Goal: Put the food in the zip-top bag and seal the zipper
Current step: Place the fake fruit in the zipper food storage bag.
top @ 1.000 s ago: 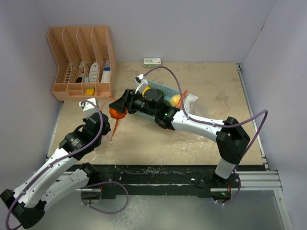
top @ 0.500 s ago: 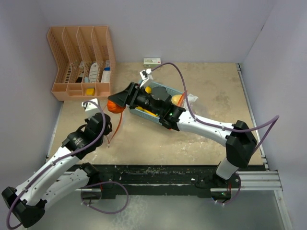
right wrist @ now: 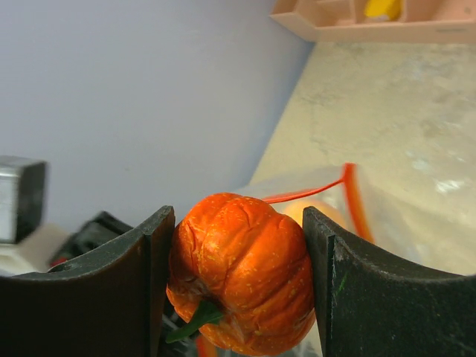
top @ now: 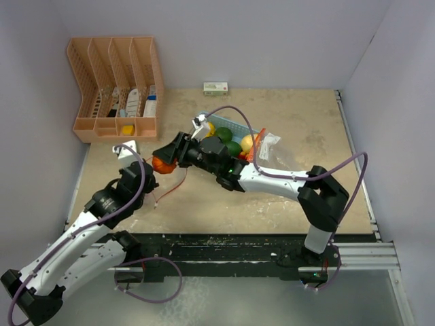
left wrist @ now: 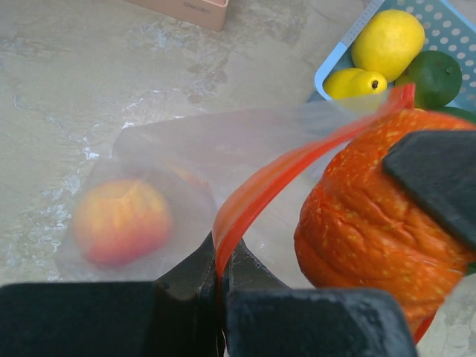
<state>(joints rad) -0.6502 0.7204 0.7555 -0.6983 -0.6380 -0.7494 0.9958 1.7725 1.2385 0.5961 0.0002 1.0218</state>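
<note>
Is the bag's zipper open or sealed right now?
Open: the left gripper holds one zipper edge, and the bag mouth gapes toward the pumpkin in the right gripper.

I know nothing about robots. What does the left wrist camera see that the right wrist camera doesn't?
Only the left wrist view: the left gripper pinching the clear bag by its edge, and the blue basket holding a lemon and a lime. Only the right wrist view: the right gripper clamping the toy pumpkin from both sides, its green stem, and the peach organizer. Both: the pumpkin, the bag with its orange zipper strip, and a reddish fruit inside it.
</note>
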